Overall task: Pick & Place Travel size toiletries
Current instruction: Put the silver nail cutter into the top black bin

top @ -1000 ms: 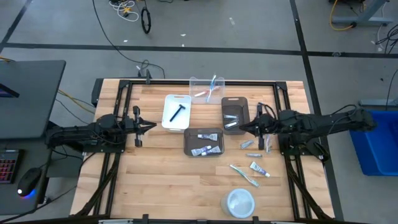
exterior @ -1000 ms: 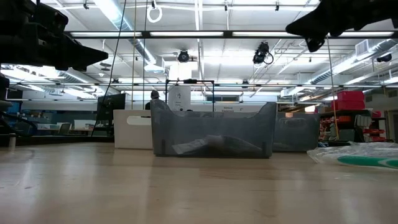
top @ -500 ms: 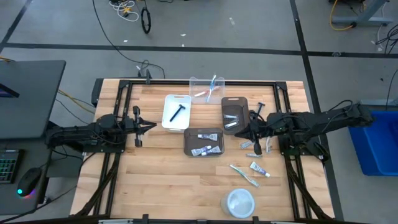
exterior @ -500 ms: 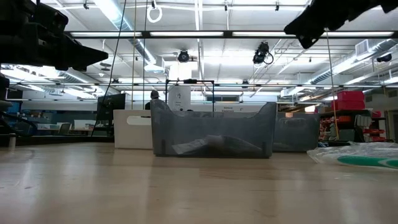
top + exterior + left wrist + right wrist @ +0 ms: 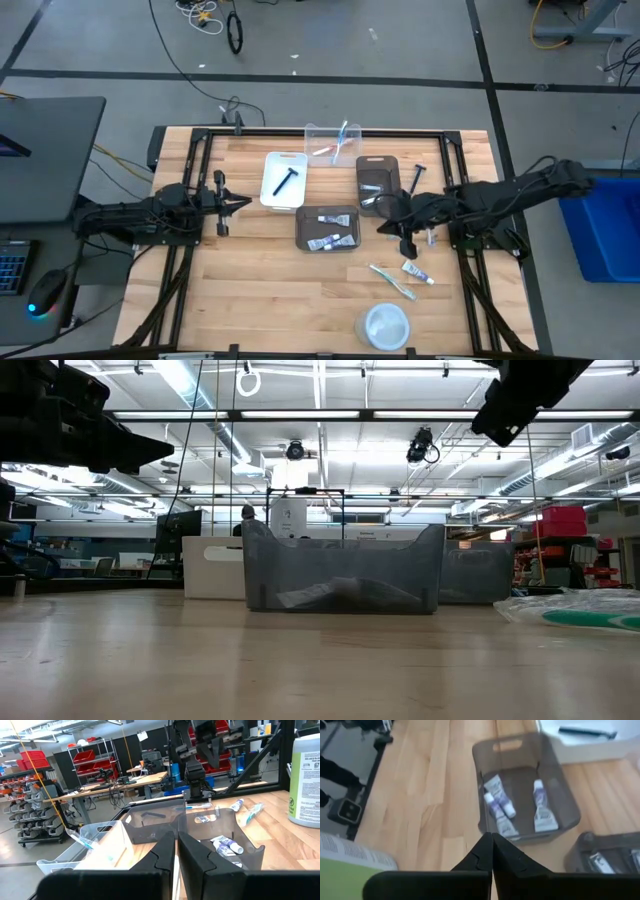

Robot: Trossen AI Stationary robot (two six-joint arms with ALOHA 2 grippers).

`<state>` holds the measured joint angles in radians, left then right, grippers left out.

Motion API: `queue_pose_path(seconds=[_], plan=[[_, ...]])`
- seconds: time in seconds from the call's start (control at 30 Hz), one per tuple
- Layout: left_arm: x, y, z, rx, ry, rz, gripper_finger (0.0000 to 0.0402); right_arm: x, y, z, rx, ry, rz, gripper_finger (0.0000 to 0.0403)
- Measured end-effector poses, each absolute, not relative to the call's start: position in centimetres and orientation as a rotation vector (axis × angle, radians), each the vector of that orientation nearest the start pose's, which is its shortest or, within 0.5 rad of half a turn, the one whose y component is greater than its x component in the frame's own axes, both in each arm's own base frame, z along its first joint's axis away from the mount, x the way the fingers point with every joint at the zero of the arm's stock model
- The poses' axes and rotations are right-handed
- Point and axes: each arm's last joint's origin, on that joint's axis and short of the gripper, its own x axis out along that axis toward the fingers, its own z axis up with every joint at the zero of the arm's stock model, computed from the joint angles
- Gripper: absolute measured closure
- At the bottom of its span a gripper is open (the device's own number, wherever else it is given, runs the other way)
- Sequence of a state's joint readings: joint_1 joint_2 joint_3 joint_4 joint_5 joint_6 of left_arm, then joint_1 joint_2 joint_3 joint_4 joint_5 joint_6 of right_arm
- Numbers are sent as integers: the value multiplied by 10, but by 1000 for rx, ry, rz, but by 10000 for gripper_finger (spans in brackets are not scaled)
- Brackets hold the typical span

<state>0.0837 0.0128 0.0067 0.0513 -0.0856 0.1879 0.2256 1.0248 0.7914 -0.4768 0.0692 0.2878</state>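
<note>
Jaws on both arms are pressed together with nothing between them: the right gripper [image 5: 384,228] hangs above the tabletop [image 5: 250,290] just right of the middle dark grey bin [image 5: 327,229], and the left gripper [image 5: 243,204] waits over the left side, just left of the white bin [image 5: 283,181], its arm stretched level from the left edge. Bare wood lies open across the whole left half and along the near edge, while a black frame borders the far and side edges. Four bins cluster at the centre and far side. The white bin holds one black razor [image 5: 286,180]. A clear bin [image 5: 333,142] at the far edge holds toothbrushes [image 5: 342,134]. The middle dark grey bin holds small tubes [image 5: 499,810], three showing in the right wrist view. A second dark grey bin [image 5: 377,184] stands behind and to the right of it with more small items I cannot make out. Loose on the wood under and beside the right arm lie a toothpaste tube [image 5: 418,272], a toothbrush [image 5: 391,281] and another razor [image 5: 417,176]. A round white tub [image 5: 385,324] sits near the front edge. The right arm reaches in from the right edge, bent at the elbow, its wrist angled toward the middle bin.
</note>
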Motion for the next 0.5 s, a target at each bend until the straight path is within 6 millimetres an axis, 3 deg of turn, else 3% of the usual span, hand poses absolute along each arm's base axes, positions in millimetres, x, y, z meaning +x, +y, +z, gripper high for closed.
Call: queue_pose_path(seconds=[0.2, 0.5], plan=[[97, 11, 170, 187, -29, 173, 374, 205, 53, 257, 150, 805, 65, 396], [97, 11, 170, 187, -29, 173, 374, 190, 58, 245, 124, 988, 55, 392]])
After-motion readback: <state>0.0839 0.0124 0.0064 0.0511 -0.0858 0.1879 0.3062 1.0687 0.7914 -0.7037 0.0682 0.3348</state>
